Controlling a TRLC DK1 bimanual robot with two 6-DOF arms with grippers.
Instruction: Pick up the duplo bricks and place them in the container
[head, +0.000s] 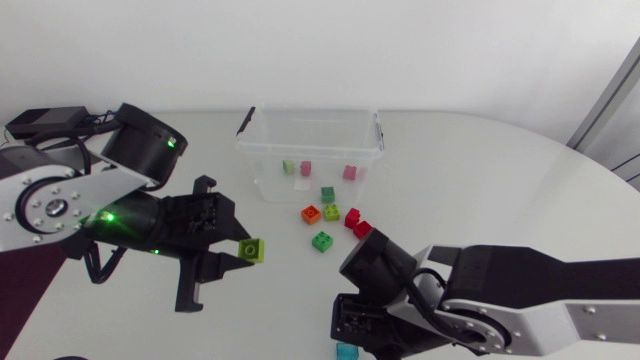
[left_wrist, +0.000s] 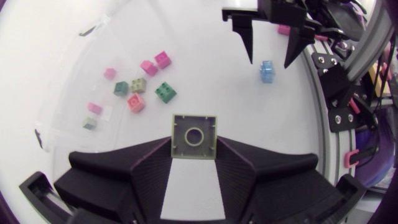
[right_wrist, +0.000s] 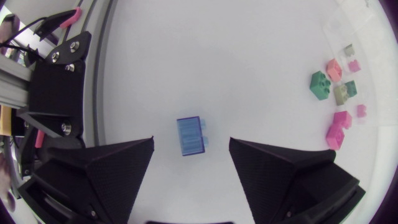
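Observation:
My left gripper (head: 232, 254) is shut on a lime-green duplo brick (head: 252, 249), held off the table in front of the clear container (head: 262, 130); in the left wrist view the brick (left_wrist: 194, 136) shows its hollow underside between the fingertips. My right gripper (right_wrist: 191, 155) stands open over a blue brick (right_wrist: 191, 135), which lies on the table between the fingers with a gap on each side. That blue brick (head: 346, 351) is near the table's front edge. Several loose bricks lie in front of the container, among them an orange one (head: 311, 213) and a green one (head: 322, 240).
Inside the container lie a pale green brick (head: 289, 167) and two pink ones (head: 306, 168) (head: 350, 172). My right arm (head: 500, 295) stretches across the front right of the table. The right gripper (left_wrist: 268, 46) shows far ahead in the left wrist view.

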